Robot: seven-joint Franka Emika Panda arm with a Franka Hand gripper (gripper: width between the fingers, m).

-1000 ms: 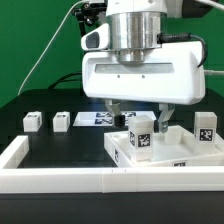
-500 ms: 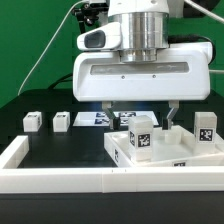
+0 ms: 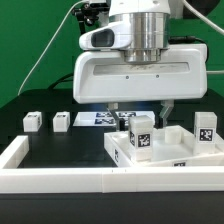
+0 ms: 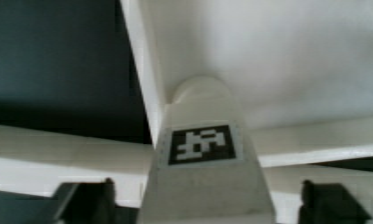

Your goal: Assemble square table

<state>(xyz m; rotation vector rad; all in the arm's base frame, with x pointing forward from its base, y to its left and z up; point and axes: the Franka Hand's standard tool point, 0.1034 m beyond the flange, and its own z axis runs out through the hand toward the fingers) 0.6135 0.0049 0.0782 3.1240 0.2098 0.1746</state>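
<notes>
Exterior view: black table [image 3: 60, 140], green backdrop [image 3: 20, 30]. Just behind wall [image 3: 60, 180], slab [image 3: 175, 152] is set, likely braced there. On slab, leg [image 3: 141, 133] is stood upright, directly under gripper [image 3: 141, 112]. Its fingers [image 3: 167, 108] are spread with leg between them, no contact seen. Two spare legs [image 3: 33, 121] are parked well apart from fingers.

Wrist view: leg [image 4: 202, 145] is centred between fingers [image 4: 85, 203], with a gap on each side. Judged: lined up for an even pinch.

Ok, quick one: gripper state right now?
Gripper: open, holding nothing; its fingers stand wide apart on either side of the tagged leg, not touching it.
</notes>
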